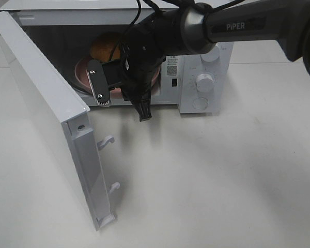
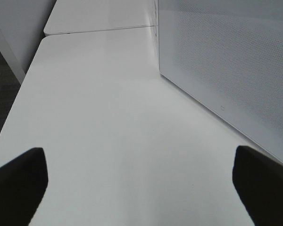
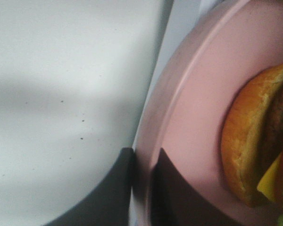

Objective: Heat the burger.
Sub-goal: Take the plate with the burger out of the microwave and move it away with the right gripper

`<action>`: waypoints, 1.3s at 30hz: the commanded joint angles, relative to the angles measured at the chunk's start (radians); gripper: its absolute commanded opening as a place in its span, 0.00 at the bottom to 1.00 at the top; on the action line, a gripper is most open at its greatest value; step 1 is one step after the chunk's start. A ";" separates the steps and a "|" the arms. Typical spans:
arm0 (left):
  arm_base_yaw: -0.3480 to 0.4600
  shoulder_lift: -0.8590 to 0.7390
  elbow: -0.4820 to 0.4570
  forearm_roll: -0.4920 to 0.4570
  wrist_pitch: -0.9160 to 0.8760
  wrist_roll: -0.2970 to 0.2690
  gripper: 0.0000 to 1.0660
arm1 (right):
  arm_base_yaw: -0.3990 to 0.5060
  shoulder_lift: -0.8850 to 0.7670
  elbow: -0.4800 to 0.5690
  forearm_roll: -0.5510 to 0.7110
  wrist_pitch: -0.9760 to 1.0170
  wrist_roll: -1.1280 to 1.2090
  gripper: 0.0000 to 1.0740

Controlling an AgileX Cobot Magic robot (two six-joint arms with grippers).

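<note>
White bench [image 1: 222, 181] up front: your left claw [image 2: 139, 160] hung released beside the open microwave door [image 1: 46, 103], well apart from the job. Your right claw [image 3: 142, 160] was clenched on the near rim of the pink plate [image 3: 188, 108]. Beyond that claw the burger [image 3: 245, 136] sat on the plate, deeper inside the microwave [image 1: 206, 77]. Right arm was nearer.

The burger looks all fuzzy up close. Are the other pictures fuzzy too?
Right wrist view: the burger and pink plate are blurry, seen very close. Exterior high view: sharp, with soft shadows on the table. Left wrist view: fairly sharp, evenly lit.
</note>
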 commanded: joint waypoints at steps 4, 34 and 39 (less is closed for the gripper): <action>0.005 -0.018 0.002 0.002 -0.007 -0.002 0.94 | 0.004 -0.048 -0.007 0.038 0.037 -0.088 0.00; 0.005 -0.018 0.002 0.002 -0.007 -0.002 0.94 | -0.033 -0.306 0.394 0.143 -0.281 -0.405 0.00; 0.005 -0.018 0.002 0.002 -0.007 -0.002 0.94 | -0.034 -0.344 0.458 0.242 -0.288 -0.520 0.00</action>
